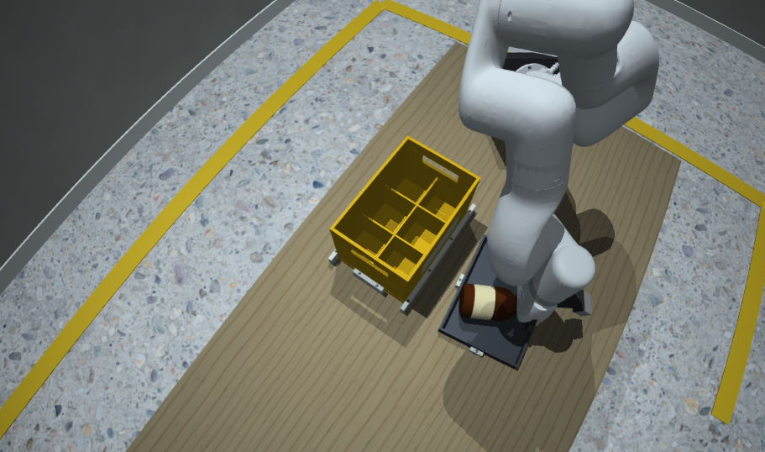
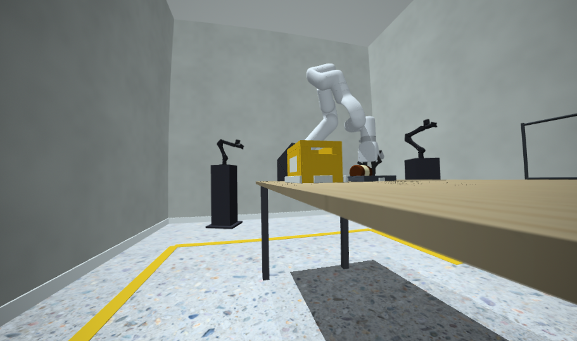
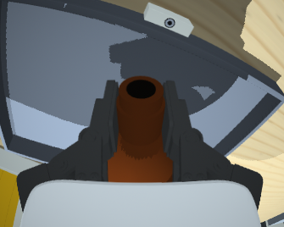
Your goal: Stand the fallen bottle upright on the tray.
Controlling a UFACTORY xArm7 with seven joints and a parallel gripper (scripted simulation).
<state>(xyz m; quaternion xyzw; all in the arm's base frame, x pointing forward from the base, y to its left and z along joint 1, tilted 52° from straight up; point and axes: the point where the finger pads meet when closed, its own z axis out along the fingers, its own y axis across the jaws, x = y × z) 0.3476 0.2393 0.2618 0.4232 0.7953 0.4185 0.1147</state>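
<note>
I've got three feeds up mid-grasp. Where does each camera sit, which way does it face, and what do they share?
Top: high above the table, looking down on crate, tray and lying bottle; white arm fills the upper right.
Exterior: low, beside the table's far end, looking along it; whole arm visible.
Wrist: behind the gripper, facing the tray; fingers clamp the bottle's neck.
Shared: all three show bottle and tray.
</note>
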